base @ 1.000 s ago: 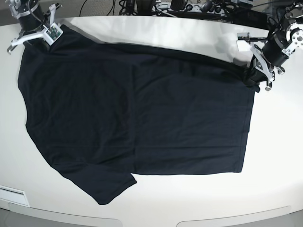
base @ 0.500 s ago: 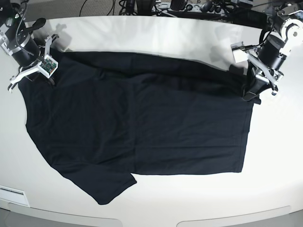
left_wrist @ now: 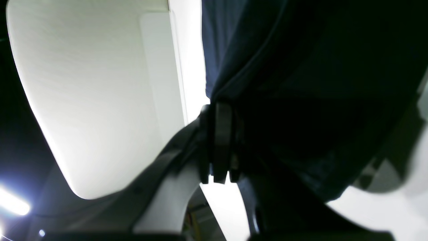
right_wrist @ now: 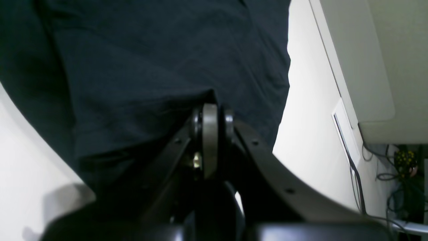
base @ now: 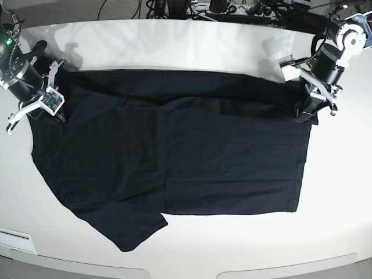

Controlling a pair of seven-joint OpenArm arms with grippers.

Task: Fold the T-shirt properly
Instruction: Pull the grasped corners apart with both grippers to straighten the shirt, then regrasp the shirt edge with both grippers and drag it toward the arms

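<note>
Claws [base: 307,110] [base: 49,113] pinch opposite far corners of T-shirt [base: 174,151].

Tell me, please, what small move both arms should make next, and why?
Probably lay the far edge down here and let go of it. Both end effectors, left and right, are shut on the T-shirt, and the lifted far edge already covers a narrow strip, so the fold looks ready to be set down.
</note>
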